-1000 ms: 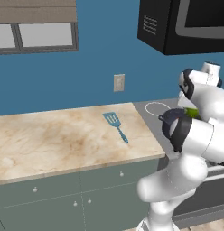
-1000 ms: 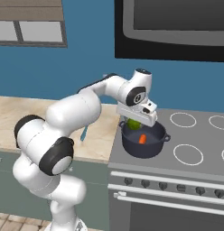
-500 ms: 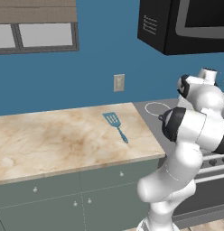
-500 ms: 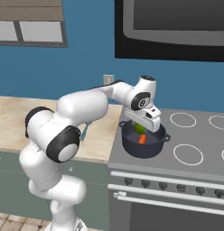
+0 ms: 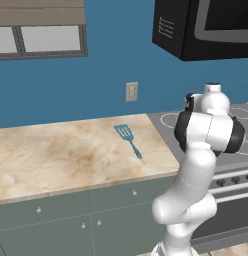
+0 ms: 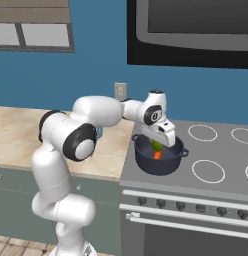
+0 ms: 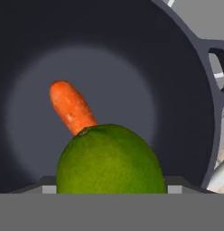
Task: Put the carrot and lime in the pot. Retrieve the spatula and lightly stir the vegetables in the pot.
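The dark grey-blue pot [image 6: 145, 162] stands on the stove's front left burner. The orange carrot [image 7: 71, 107] lies on its floor, also seen as an orange spot [image 6: 157, 155] inside the pot. My gripper [image 6: 157, 145] hangs just over the pot's mouth, shut on the green lime [image 7: 109, 160], which shows between the fingertips in the hand view. The lime [image 6: 155, 145] sits right above the carrot, inside the ring of the pot's rim [image 7: 200, 99]. The light blue spatula [image 5: 127, 137] lies flat on the marble counter, handle toward the front edge, left of the stove.
The stove top [image 6: 216, 150] has other white-ringed burners to the right of the pot. A black microwave [image 6: 191, 30] hangs above it. The marble counter [image 5: 56, 155] stretches left, with a wall outlet [image 5: 131, 91] behind the spatula.
The hand has sunk a little toward the pot with the lime in it, and the arm's elbow has swung round. Carrot, pot and spatula have stayed put.
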